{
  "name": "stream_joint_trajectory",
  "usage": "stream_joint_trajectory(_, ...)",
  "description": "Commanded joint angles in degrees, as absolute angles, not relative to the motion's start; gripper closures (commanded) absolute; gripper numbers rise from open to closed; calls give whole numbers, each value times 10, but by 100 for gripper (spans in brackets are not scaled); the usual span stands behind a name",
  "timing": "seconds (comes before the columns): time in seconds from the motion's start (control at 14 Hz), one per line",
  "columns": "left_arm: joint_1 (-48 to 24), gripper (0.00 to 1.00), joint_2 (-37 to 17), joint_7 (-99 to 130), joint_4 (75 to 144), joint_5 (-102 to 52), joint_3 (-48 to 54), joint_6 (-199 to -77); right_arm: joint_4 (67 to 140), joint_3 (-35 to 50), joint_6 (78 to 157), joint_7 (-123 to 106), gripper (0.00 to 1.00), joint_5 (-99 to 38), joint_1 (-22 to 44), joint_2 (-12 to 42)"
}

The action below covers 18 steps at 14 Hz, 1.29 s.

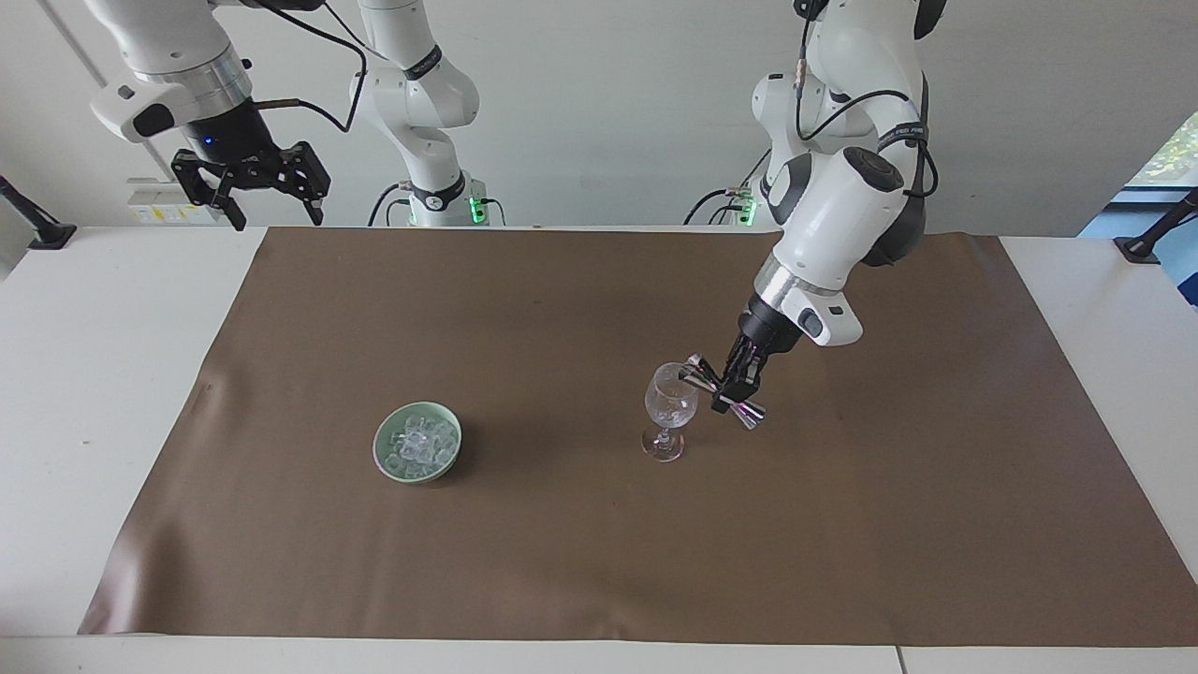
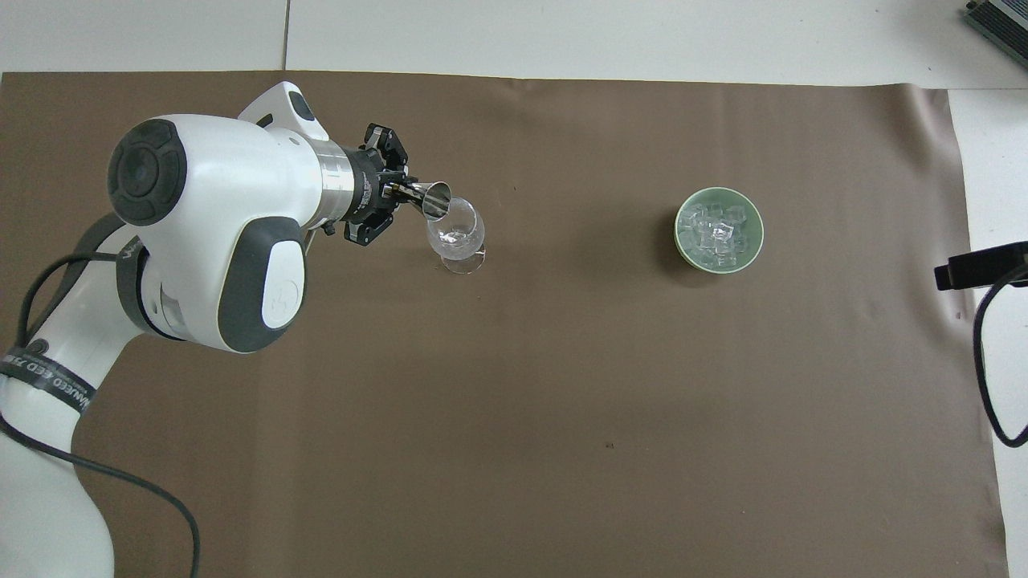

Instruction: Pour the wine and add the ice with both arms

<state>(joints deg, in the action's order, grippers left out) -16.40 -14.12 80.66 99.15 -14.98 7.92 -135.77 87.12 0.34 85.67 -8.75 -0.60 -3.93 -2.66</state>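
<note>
Facing view
Left tool (image 1: 731, 388): pinched on the jigger (image 1: 721, 390) at its waist, just beside the wine glass (image 1: 670, 412).
Jigger axis: tilted, one mouth at the glass rim and still facing upward, the other end pointing down toward the left arm's end of the tabletop (image 1: 112, 374).
Wine: no liquid shows.
Right tool (image 1: 251, 187): spread, empty, raised over the tabletop edge by the robots; arm waits.
Ice (image 1: 418, 442): heaped in the green bowl (image 1: 384, 457), on the brown mat (image 1: 842, 524).

Overhead view
Left tool (image 2: 384, 195): gripping the jigger (image 2: 427, 198).
Jigger mouth: overlaps the wine glass (image 2: 458, 238) rim.
Ice (image 2: 717, 233): in the bowl (image 2: 681, 241), toward the right arm's end, well apart from the glass.
Nearer arm for ice, as judged: the right.
</note>
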Motion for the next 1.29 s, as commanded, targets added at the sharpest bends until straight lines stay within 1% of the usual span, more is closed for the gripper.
stream_joint_trajectory(0.0,-175,100,-135,796,995,-139,70,-1371,889,2,866,-137,0,-4,-49,-40)
stream_joint_trajectory(0.21,-175,100,-135,795,995,-116,70,-1375,889,-3,855,-149,0,-4,-64,-42)
stream_joint_trajectory(1.22,-181,100,-135,792,999,-54,70,-1395,886,-8,873,-145,0,-5,-65,-40)
